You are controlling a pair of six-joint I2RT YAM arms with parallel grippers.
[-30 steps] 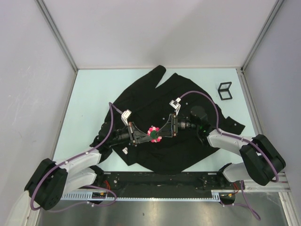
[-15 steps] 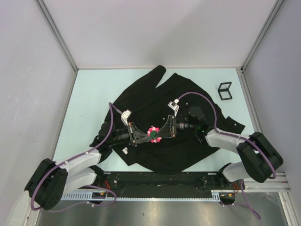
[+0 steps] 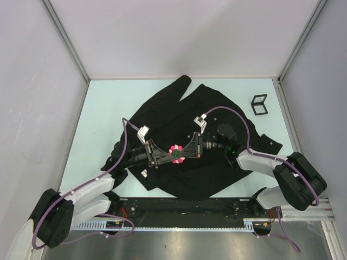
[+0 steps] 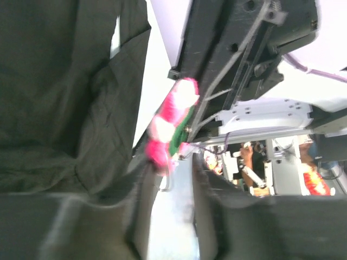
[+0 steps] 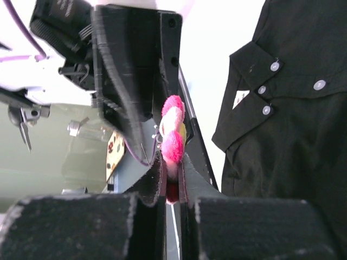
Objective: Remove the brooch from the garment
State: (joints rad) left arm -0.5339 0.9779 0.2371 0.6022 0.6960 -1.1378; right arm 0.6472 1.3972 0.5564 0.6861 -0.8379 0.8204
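Observation:
The brooch, pink-red petals with some green behind, is held above the middle of the black garment, between my two grippers. My right gripper comes from the right and is shut on the brooch's lower edge; the right wrist view shows the brooch pinched edge-on between the pads of that gripper. My left gripper comes from the left with a clear gap between its fingers. The brooch sits just past its tips, a thin metal pin below it. Dark cloth lies beside the left finger.
A small black open frame stands at the back right of the pale table. The shirt's white buttons and a small white tag show. Grey walls close off the left, back and right.
The left arm's elbow and cable have shifted slightly; both grippers and the brooch stay almost in the same place, tips a little closer together.

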